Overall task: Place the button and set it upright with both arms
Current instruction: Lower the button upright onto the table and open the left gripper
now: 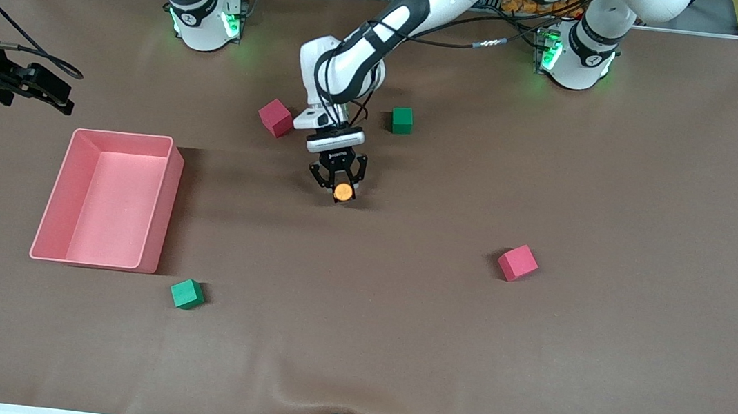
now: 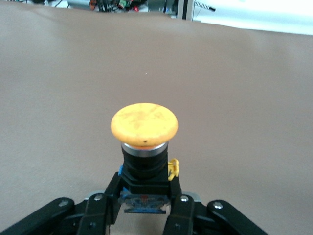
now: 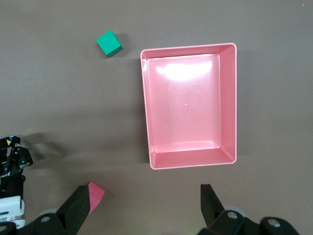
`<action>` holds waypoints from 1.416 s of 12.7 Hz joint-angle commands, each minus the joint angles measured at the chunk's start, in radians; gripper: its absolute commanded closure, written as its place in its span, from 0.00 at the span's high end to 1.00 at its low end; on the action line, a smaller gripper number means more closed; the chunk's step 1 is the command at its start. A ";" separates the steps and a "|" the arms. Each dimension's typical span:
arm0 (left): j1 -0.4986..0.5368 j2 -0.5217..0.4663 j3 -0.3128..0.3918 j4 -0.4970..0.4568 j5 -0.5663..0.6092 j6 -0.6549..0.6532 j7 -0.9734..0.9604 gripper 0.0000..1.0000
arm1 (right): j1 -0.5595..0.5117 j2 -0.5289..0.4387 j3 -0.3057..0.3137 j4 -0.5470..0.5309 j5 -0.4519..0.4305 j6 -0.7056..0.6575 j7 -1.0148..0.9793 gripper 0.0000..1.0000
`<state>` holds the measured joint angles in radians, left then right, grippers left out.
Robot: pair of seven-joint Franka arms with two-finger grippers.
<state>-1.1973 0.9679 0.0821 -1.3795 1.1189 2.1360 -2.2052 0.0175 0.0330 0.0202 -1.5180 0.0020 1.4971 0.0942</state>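
Observation:
The button [image 1: 343,192] has a round orange cap on a black body. My left gripper [image 1: 341,188] is shut on its black body near the middle of the table, low over the brown mat. The orange cap points up toward the front camera. In the left wrist view the button [image 2: 144,125] stands between the fingers [image 2: 98,208] of my left gripper [image 2: 145,192], which clamp its base. I cannot tell whether it touches the mat. My right gripper [image 1: 58,95] waits high above the right arm's end of the table. In the right wrist view it [image 3: 145,192] is open and empty.
A pink bin [image 1: 160,211] sits toward the right arm's end and shows from above in the right wrist view [image 3: 145,107]. A red cube [image 1: 275,117] and a green cube [image 1: 402,120] flank the left wrist. Another red cube [image 1: 517,262] and green cube [image 1: 187,294] lie nearer the front camera.

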 commanded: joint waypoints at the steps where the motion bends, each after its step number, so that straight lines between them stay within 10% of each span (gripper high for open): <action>1: -0.024 0.046 0.018 0.004 0.131 -0.004 -0.126 0.00 | -0.010 0.014 0.001 -0.016 0.001 0.054 0.019 1.00; 6: -0.058 0.094 0.015 -0.010 0.165 -0.076 -0.142 0.16 | -0.004 0.033 0.001 -0.019 -0.010 0.063 0.016 1.00; 8: -0.059 0.094 0.013 -0.007 0.159 -0.076 -0.142 1.00 | 0.002 0.030 0.001 -0.021 -0.019 0.057 0.016 1.00; 18: -0.073 -0.145 -0.137 0.010 -0.369 -0.361 0.203 1.00 | 0.022 0.010 0.004 -0.024 -0.073 0.020 0.016 1.00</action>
<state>-1.2814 0.9047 -0.0506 -1.3533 0.8166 1.8056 -2.0854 0.0413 0.0586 0.0225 -1.5357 -0.0555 1.5205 0.0969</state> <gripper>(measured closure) 0.000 0.000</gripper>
